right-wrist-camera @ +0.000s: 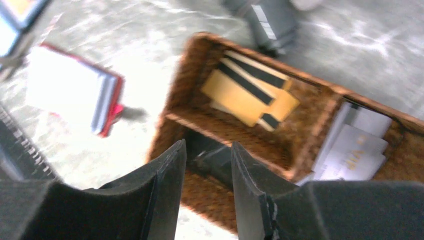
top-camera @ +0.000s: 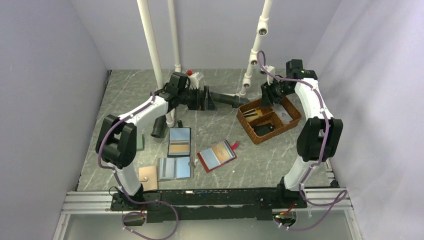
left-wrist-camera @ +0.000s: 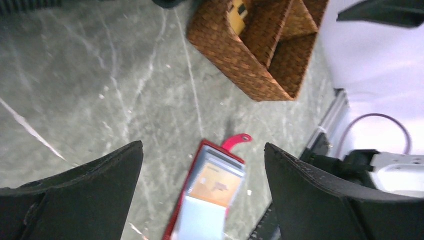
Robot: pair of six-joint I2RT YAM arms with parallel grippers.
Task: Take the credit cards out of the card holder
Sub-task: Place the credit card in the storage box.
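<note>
Over the basket (right-wrist-camera: pixel 172 110), my right jaws gape partway, empty; my wide, empty left jaws should drop squarely onto the orange card (left-wrist-camera: pixel 216 185) in the card holder (left-wrist-camera: pixel 199 222).

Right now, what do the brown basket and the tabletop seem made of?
The basket looks like woven wicker or rattan: brown plaited strands show on its walls. The tabletop looks like grey stone or printed laminate, with pale marble veins.

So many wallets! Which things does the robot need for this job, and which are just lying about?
For the job: red card holder, tan-orange card inside it, probably the wicker basket.
Lying about: dark-framed blue wallet, pale blue bifold, small tan square.
</note>
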